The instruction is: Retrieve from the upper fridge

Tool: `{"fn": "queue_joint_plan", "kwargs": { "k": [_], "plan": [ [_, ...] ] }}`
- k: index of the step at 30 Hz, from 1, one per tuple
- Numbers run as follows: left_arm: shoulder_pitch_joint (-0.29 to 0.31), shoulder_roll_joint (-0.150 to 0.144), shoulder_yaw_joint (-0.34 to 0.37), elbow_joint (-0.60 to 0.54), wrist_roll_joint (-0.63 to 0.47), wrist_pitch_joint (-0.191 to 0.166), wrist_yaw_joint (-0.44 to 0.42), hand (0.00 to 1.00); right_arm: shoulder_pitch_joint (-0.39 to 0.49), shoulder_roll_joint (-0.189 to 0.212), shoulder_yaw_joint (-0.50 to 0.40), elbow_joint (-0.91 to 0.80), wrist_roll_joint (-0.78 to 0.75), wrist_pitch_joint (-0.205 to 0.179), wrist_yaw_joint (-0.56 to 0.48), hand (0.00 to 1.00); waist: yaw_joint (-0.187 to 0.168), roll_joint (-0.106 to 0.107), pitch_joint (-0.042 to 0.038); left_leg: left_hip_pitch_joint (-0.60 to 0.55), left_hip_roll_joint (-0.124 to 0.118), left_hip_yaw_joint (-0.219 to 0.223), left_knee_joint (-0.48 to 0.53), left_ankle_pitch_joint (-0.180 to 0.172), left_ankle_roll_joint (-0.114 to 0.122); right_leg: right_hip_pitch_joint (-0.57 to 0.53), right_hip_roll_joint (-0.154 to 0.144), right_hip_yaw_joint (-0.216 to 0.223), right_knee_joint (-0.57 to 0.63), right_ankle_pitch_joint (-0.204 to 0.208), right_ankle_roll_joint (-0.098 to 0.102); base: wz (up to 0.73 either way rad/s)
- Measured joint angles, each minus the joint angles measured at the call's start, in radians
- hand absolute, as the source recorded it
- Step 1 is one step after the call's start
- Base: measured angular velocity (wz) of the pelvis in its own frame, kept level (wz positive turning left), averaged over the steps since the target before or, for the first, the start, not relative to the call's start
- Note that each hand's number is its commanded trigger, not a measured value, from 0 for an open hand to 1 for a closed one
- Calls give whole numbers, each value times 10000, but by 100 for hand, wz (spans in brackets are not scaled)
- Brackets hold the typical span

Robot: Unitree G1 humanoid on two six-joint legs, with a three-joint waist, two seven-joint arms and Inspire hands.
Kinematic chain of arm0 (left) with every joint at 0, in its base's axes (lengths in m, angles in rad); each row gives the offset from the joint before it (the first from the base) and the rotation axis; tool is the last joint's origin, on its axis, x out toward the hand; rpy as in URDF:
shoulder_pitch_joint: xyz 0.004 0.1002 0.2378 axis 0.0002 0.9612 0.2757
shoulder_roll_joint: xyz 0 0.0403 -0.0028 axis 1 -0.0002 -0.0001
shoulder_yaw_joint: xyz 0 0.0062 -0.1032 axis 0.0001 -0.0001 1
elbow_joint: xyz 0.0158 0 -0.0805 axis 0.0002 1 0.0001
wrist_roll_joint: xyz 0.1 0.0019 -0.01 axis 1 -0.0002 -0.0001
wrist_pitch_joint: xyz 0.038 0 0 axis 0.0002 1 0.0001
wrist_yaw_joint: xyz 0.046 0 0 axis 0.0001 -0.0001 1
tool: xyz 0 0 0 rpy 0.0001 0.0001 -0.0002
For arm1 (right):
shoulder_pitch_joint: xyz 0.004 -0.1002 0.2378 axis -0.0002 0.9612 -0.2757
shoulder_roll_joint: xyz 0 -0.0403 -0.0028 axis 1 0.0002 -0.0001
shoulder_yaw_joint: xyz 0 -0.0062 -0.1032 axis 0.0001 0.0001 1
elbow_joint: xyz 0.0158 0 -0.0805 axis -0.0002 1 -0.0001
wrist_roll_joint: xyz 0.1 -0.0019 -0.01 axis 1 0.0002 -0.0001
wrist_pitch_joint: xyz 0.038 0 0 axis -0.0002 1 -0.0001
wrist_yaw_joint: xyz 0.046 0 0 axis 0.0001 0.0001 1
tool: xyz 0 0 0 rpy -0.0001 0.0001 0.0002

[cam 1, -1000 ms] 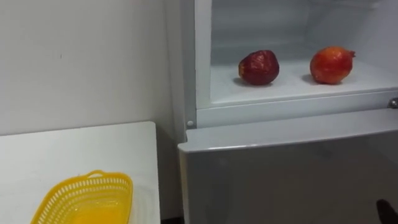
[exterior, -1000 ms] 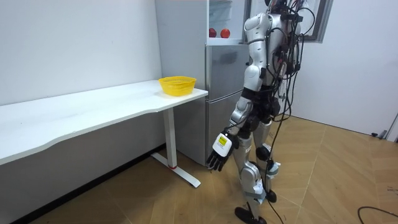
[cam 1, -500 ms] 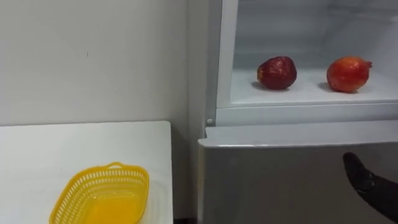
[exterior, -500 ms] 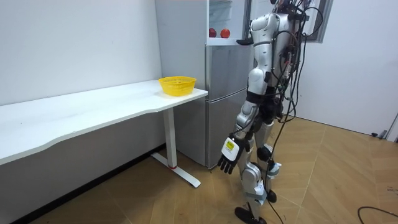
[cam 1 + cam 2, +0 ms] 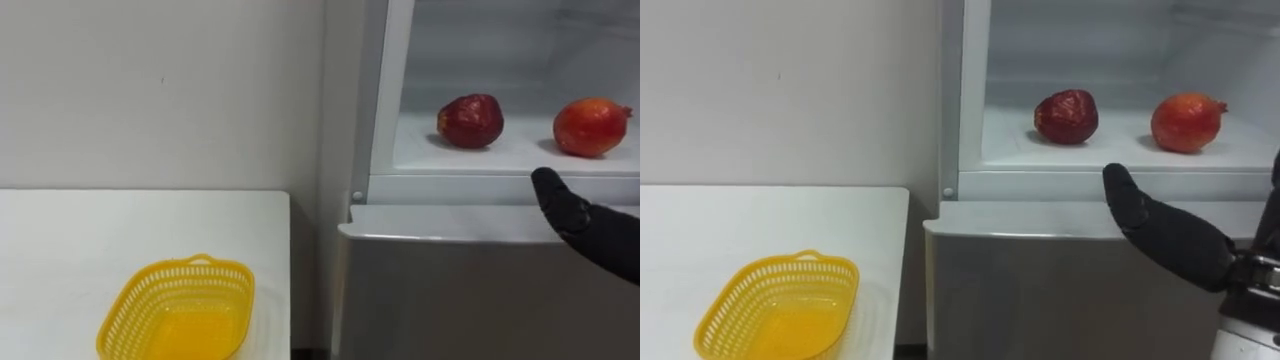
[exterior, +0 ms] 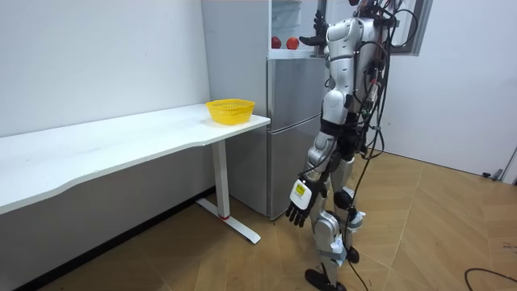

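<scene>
Two round fruits lie on the white shelf (image 5: 440,160) of the open upper fridge: a dark red one (image 5: 470,121) on the left and an orange-red one (image 5: 591,127) to its right. My right hand (image 5: 1160,235), black and open with straight fingers, is raised in front of the shelf's front edge, below and between the fruits, touching neither. In the room view it (image 6: 311,38) reaches toward the fridge opening. My left hand (image 6: 299,212) hangs relaxed by my thigh. I stand close in front of the fridge.
A yellow mesh basket (image 5: 215,266) with nothing in it sits on the white table (image 5: 80,230) left of the fridge, near the table's right end. The lower fridge door (image 5: 450,290) is closed. A white wall runs behind the table.
My right hand has risen from the lower right up to the front edge of the fridge shelf. The eye view has shifted. The fruits have not moved.
</scene>
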Motion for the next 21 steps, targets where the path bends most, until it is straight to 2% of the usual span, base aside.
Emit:
{"fn": "queue_joint_plan", "kwargs": {
  "k": [4,7,10,21],
  "plan": [
    [-25,-1,26,-135,283,197,-174,0,-611,-70,-79,861,391,5,116,0,12,-53,10,6,-3,-49,22,0,0,9,-17,-82,-14,1,-1,3],
    [-37,-1,98,-230,290,208,-336,0,-956,-84,-235,1445,598,67,202,0,48,-75,2,-11,-9,-159,26,0,-1,14,-29,-163,-11,1,0,8],
    [-109,-1,116,-378,358,331,-667,0,-1247,-183,-347,1739,723,106,233,0,270,-64,2,-140,-8,-278,131,1,-1,-41,-34,-235,-12,1,-1,7],
    [-68,-12,192,-719,756,362,-970,0,-2173,-422,-350,2249,739,320,913,0,553,-59,-13,-295,-8,-324,210,1,-3,-110,-38,-300,1,13,-16,1]
  ]
}}
